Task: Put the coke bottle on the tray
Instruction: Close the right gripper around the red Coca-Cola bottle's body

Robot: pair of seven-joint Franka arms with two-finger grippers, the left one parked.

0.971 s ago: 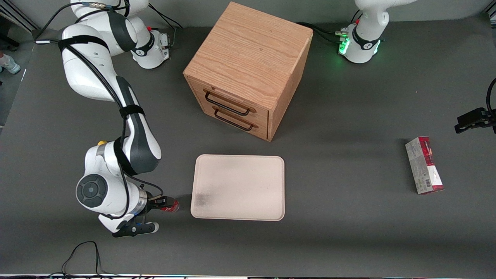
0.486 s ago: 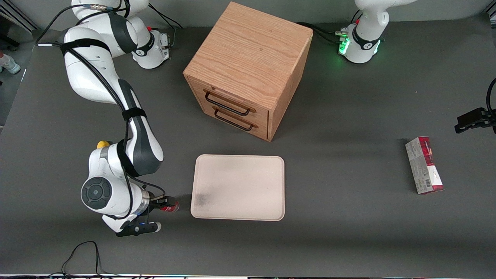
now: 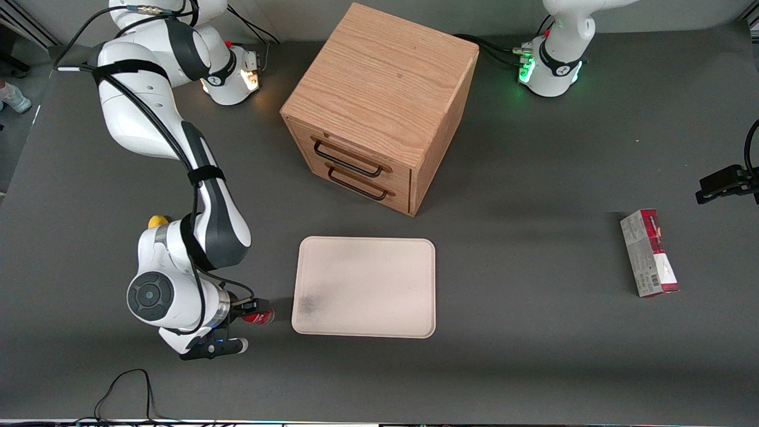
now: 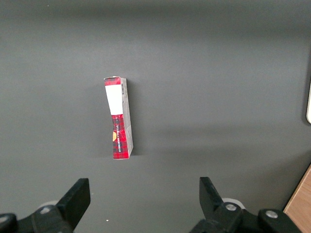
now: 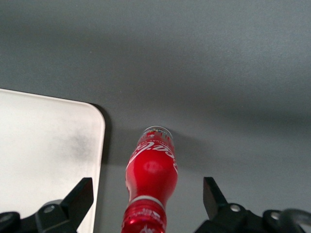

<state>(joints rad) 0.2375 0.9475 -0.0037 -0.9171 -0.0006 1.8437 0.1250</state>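
The coke bottle (image 3: 260, 317) stands on the dark table, close to the tray's (image 3: 364, 287) near corner, on the side toward the working arm's end. It has a red cap and a red label (image 5: 150, 167). My right gripper (image 3: 252, 320) is down at the bottle and open. In the right wrist view the gripper (image 5: 146, 191) has one black finger on each side of the bottle's neck, with a clear gap to both. The cream-white tray (image 5: 43, 145) lies flat beside the bottle and carries a grey smudge.
A wooden drawer cabinet (image 3: 379, 107) stands farther from the front camera than the tray. A red-and-grey carton (image 3: 649, 253) lies toward the parked arm's end of the table. A small yellow lump (image 3: 156, 221) shows by the working arm's wrist.
The working arm's wrist has come down slightly, with the fingers still open. The bottle and tray have not moved.
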